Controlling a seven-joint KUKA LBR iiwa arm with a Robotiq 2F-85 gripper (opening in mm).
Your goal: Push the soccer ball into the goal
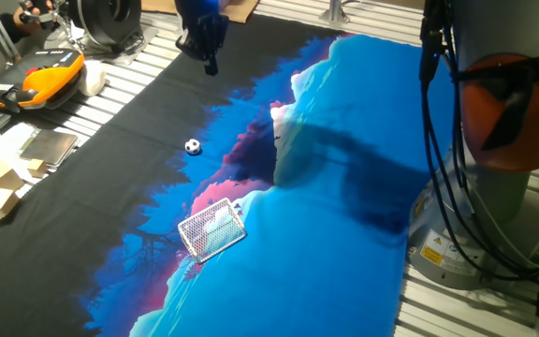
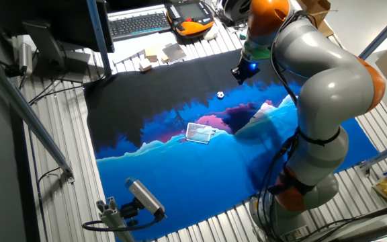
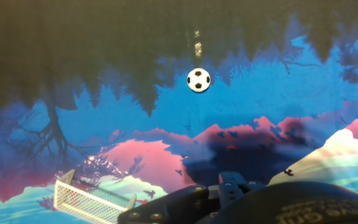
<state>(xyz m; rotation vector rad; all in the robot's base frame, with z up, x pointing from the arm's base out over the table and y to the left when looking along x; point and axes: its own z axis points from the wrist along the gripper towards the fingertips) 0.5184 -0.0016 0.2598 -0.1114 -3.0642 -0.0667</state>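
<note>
Hand view gives you only the dark underside of the gripper [image 3: 229,199] along the bottom edge, so you cannot tell whether its fingers are spread or closed. In one fixed view the gripper [image 1: 206,42] hangs above the black part of the printed cloth [image 1: 344,168], clear of everything, and its fingertips are too dark to read there as well.

Ahead of the hand you see the soccer ball [image 3: 199,80], resting alone on the cloth where the black treeline meets the blue. In one fixed view the soccer ball [image 1: 192,146] lies well apart from the gripper, between it and the goal [image 1: 211,228]. The goal sits on the pink and blue area, tipped at an angle rather than square to the cloth's edge. The other fixed view shows you the ball [image 2: 220,95] near the gripper [image 2: 241,72], with the goal [image 2: 199,132] further along.

Beyond the cloth, an orange teach pendant [image 1: 47,80] and a keyboard [image 2: 140,23] lie on the slatted table [image 1: 120,94].
</note>
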